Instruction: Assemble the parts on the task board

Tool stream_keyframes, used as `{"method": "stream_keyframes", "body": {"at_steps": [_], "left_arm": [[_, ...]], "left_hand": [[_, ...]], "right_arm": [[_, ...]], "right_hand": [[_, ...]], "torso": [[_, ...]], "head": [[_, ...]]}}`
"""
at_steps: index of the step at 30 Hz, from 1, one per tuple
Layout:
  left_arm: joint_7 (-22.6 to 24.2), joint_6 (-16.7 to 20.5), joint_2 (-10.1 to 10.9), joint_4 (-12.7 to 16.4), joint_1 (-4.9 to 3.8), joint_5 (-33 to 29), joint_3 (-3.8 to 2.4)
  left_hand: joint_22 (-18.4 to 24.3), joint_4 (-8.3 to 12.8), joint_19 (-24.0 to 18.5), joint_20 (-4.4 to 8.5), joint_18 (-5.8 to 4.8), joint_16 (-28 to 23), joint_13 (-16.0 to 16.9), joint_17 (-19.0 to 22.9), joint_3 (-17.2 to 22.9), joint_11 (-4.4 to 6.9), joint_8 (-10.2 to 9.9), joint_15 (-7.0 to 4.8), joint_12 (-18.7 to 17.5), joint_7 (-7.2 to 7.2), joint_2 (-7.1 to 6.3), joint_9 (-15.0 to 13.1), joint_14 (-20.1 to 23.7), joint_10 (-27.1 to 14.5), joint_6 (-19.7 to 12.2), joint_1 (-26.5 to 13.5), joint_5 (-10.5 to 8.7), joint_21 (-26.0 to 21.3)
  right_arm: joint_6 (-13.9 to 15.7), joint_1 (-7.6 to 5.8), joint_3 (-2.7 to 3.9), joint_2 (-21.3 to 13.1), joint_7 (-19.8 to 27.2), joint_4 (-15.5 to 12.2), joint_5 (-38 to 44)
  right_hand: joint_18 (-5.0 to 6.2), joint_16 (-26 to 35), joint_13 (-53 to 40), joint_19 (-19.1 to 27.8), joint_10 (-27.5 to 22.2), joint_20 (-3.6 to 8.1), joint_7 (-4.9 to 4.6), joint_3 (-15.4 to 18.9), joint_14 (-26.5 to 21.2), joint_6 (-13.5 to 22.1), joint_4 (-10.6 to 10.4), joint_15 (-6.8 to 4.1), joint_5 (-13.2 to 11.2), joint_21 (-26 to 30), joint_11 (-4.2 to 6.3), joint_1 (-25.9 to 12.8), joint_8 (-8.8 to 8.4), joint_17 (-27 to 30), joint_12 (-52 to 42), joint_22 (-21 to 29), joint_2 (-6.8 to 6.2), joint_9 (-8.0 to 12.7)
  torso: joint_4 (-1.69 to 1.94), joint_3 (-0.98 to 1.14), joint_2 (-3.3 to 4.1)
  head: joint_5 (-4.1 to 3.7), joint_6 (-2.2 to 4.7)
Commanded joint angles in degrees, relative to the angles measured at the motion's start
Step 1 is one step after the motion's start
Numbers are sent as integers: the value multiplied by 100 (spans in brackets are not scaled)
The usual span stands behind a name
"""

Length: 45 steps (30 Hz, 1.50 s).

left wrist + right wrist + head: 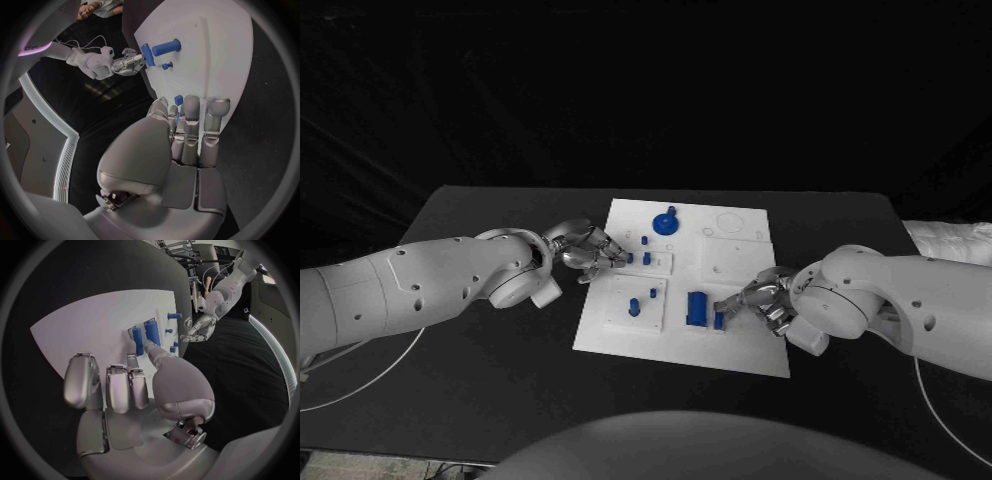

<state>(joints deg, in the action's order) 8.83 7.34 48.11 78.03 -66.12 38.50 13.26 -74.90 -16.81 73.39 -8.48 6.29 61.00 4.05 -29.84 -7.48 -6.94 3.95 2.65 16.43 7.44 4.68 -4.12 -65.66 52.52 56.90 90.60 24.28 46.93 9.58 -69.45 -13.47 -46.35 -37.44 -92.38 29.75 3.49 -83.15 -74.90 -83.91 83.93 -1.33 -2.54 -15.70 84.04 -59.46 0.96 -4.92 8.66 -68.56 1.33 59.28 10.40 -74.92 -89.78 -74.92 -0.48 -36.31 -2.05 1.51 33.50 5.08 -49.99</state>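
The white task board (733, 262) lies mid-table. My left hand (589, 250) reaches over its left edge and hovers by a small blue peg (179, 100), beside two short pegs (640, 257). A round blue knob (666, 222) sits at the board's far end. My right hand (759, 300) comes in from the right edge; its thumb and fingertips (150, 347) are at the far end of a flat blue piece (137, 339) that stands beside a blue cylinder (152, 329). Two more small blue parts (640, 302) lie left of the cylinder (698, 310).
The black table (488, 360) runs wide around the board, with bare surface in front and at the left. A white cable (372, 385) curves along the table's left front. The board's far right part holds round recesses (728, 222).
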Motion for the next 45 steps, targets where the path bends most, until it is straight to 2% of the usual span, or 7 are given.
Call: {"method": "stream_keyframes", "body": {"at_steps": [1,17,26,35,40,42,45], "left_arm": [[10,-99,-15,8,1,2,-3],[1,-110,-15,13,2,3,-3],[170,33,30,65,2,3,-4],[576,422,264,378,-30,-35,-7],[822,681,424,575,-121,-156,-13],[962,803,498,666,-192,-242,-14],[1170,968,617,815,-298,-425,-15]], "left_hand": [[-526,18,-50,4,106,-34,0,9,-2,-3,-5,-11,34,31,-10,4,49,7,-7,67,23,-21],[-526,19,-51,3,106,-34,0,11,0,-5,-6,-10,36,31,-14,4,51,7,-7,80,37,-23],[-530,15,-46,1,104,-21,1,-4,-1,-4,2,-8,44,42,-26,1,47,17,9,96,60,-10],[-542,8,-12,1,98,30,10,-54,-41,0,31,-12,90,72,-87,-13,-2,91,89,79,69,41],[-642,0,201,31,43,200,99,-295,-76,81,37,-70,288,95,-102,-16,-171,434,148,29,66,462],[-691,-6,324,78,11,352,173,-513,-112,147,32,-124,428,92,-110,-15,-309,601,167,-40,43,705],[-655,-7,276,109,31,273,221,-336,-173,167,24,-139,508,80,-120,-11,-208,608,185,-152,-21,588]], "right_arm": [[-160,11,-4,-7,26,-21,136],[-183,18,-4,-97,51,-74,270],[-10,-47,15,-458,418,-411,-214],[60,-463,24,-1092,1576,-841,-578],[714,-634,23,-1376,2807,-981,-749],[955,-667,21,-1449,3380,-998,-901],[1150,-689,17,-1496,4077,-1006,-1229]], "right_hand": [[67,3,-1510,-6,607,12,-21,33,381,-33,14,-22,-28,-1,28,43,-3,-437,-22,-954,-43,-6],[62,-20,-1510,-20,607,27,11,376,386,32,-57,-40,-276,-17,56,64,360,-467,-22,-961,-87,-472],[36,-123,-1510,-83,607,117,178,1137,418,460,-612,-135,-448,-198,166,-210,1632,-605,-22,-1008,-41,-1936],[11,-182,-1510,-103,607,207,327,1768,432,192,-1505,-245,-392,-343,316,-843,2192,-683,-22,-1039,162,-2415],[278,769,-1415,814,514,51,184,2167,-161,264,-1777,-87,-194,1433,157,-861,1956,561,131,-605,474,-2218],[538,2106,-210,2008,-737,-104,5,2326,-1205,394,-1774,174,-231,3485,-37,-726,1606,2060,2100,-62,574,-1851],[504,3762,1766,2883,-2616,-428,-296,2526,-2590,549,-1719,562,-170,4649,-416,-392,1086,3449,5121,480,685,-1194]], "torso": [[0,-1,0],[1,0,0],[9,0,-4],[-5,1,-20],[-20,-5,-60],[-35,-18,-92],[-53,-23,-120]], "head": [[0,-1],[15,-1],[34,-1],[89,-1],[74,-1],[88,-1],[109,-1]]}}
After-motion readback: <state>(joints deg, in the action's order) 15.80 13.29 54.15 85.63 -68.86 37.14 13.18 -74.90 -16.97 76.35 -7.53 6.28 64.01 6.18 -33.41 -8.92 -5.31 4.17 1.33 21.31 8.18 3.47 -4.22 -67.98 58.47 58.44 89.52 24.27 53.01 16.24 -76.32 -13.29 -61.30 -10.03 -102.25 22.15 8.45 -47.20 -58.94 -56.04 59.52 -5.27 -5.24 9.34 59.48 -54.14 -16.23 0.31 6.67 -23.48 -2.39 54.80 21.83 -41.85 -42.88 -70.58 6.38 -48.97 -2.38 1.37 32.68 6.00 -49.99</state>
